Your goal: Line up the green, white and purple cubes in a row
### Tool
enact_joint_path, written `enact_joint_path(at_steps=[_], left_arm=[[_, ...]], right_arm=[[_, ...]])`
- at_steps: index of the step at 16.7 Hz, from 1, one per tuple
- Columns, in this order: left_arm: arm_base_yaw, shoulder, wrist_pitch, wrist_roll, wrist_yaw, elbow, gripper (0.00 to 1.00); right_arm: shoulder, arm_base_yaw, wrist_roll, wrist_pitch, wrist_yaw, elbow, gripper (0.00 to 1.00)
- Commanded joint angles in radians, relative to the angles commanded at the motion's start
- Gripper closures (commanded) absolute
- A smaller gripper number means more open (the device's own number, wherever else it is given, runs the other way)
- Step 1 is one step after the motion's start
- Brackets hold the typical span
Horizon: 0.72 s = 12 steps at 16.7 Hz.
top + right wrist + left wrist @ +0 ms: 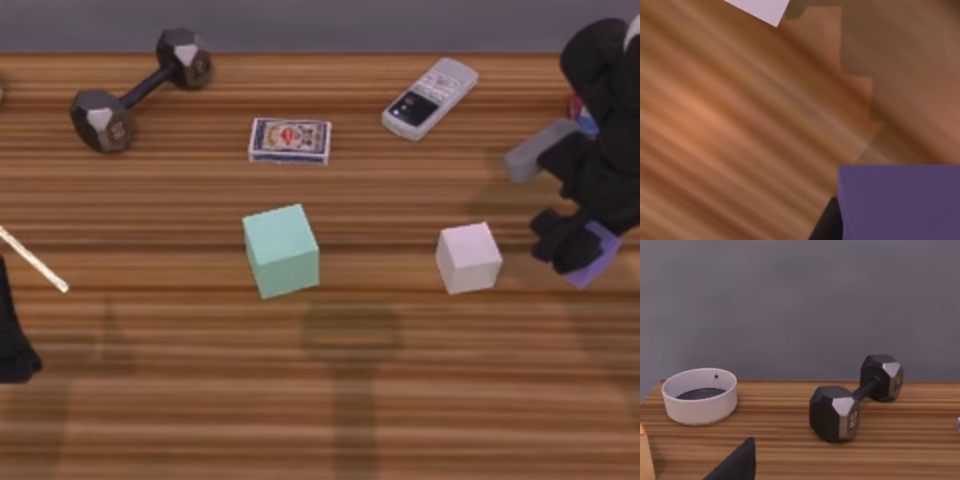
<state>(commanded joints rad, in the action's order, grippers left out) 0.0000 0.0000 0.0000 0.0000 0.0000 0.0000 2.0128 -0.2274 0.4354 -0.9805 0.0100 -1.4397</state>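
Right gripper [568, 243] at the table's right edge, fingers clasped on the purple cube [597, 255], white cube [468, 257] just left of it, green cube [281, 250] mid-table, left arm parked at left edge.

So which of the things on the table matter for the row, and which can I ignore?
For the row:
green cube
white cube
purple cube, under the right gripper

Just lying about:
dumbbell
card box
remote
white bowl
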Motion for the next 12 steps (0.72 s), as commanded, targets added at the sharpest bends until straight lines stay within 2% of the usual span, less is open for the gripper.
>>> enact_joint_path(at_steps=[5, 12], left_arm=[[0.0, 0.0, 0.0, 0.0, 0.0, 0.0, 0.0], [0.0, 0.0, 0.0, 0.0, 0.0, 0.0, 0.0]], right_arm=[[0.002, -0.105, -0.255, -0.022, -0.005, -0.014, 1.0], [-0.02, -0.307, -0.831, -0.058, -0.016, -0.007, 1.0]])
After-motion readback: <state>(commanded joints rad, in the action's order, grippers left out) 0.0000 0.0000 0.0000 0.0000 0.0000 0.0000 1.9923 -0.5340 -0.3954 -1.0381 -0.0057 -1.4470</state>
